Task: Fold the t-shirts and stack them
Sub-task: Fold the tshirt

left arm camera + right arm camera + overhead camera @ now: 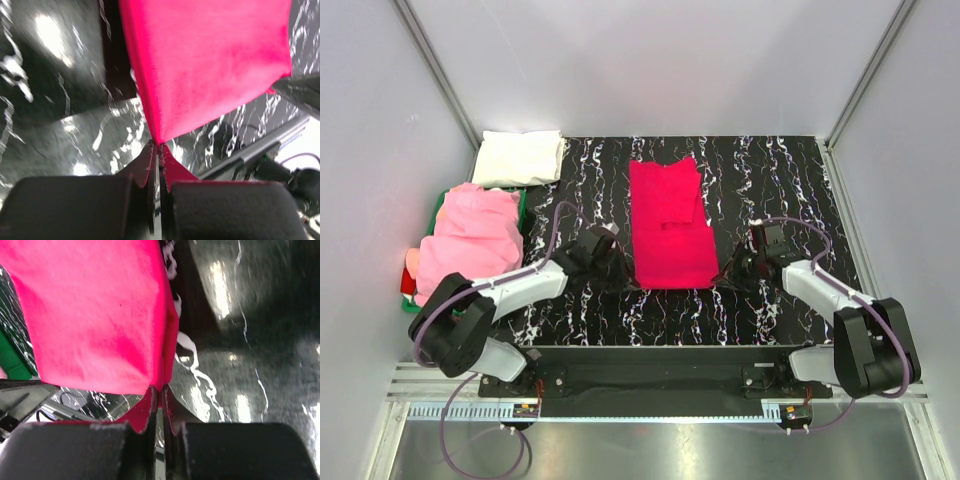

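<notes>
A crimson-red t-shirt point(668, 222) lies as a long folded strip in the middle of the black marbled table. My left gripper point(624, 281) is shut on its near left corner, and the left wrist view shows the red cloth point(205, 60) pinched at the gripper point(159, 145). My right gripper point(723, 279) is shut on the near right corner, where the red cloth point(100, 315) runs into the closed gripper point(159, 388). A pink t-shirt point(470, 240) lies heaped at the left. A folded white t-shirt point(520, 157) sits at the back left.
A green tray point(524, 208) lies under the pink heap at the table's left edge. White walls close in the table point(770, 180) on three sides. A black rail point(650, 375) with the arm bases runs along the near edge.
</notes>
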